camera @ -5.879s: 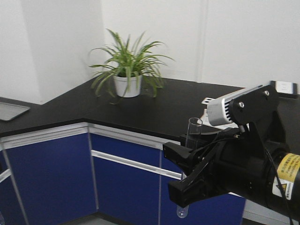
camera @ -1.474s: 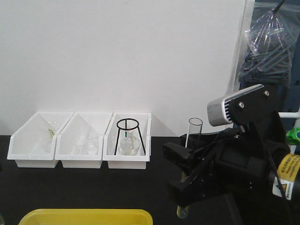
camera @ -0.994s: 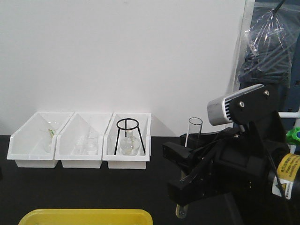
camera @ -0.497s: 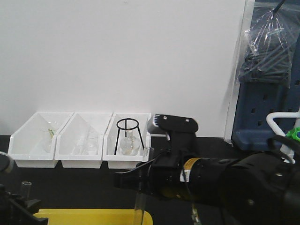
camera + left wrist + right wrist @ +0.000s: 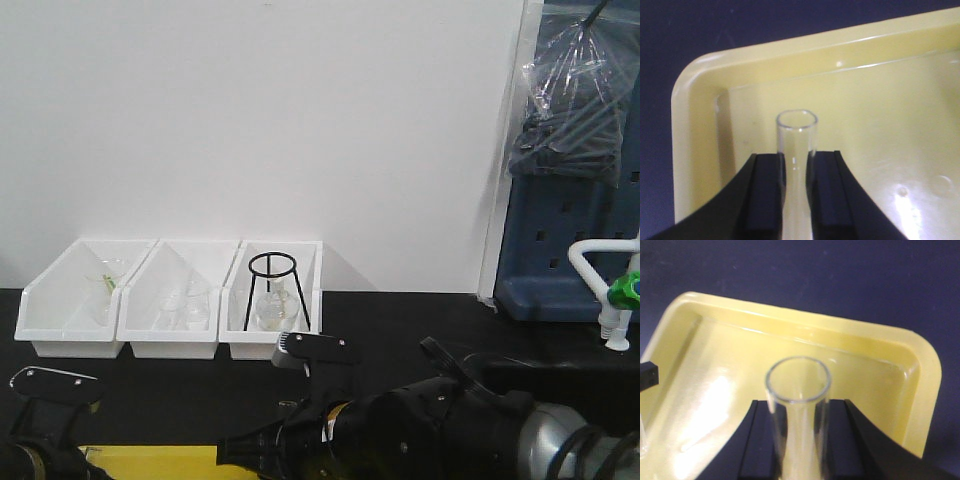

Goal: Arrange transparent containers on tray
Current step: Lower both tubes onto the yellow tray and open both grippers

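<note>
Right now the left gripper [image 5: 795, 192] has its two black fingers [image 5: 765, 192] pressed on a clear test tube [image 5: 797, 145], one on each side. The tube's open mouth points at the camera. Under it is the yellow tray [image 5: 695, 130], near one rounded corner.

The right gripper [image 5: 798, 440] pinches a second test tube [image 5: 799, 410] the same way, between two black fingers [image 5: 760, 445]. This tube also sits above the yellow tray [image 5: 925, 385], near its other rounded corner. At the left edge of that view you can see a small black part and a bit of clear glass.

From the front view, both arms are low over the black counter [image 5: 180, 385]. Only a strip of the tray [image 5: 150, 458] shows between them. Behind stand three white bins [image 5: 170, 345] against the white wall. The right-hand bin holds a black ring stand [image 5: 273, 290] over a round glass flask [image 5: 270, 315]. The other two bins hold more glassware, too faint to name.
</note>
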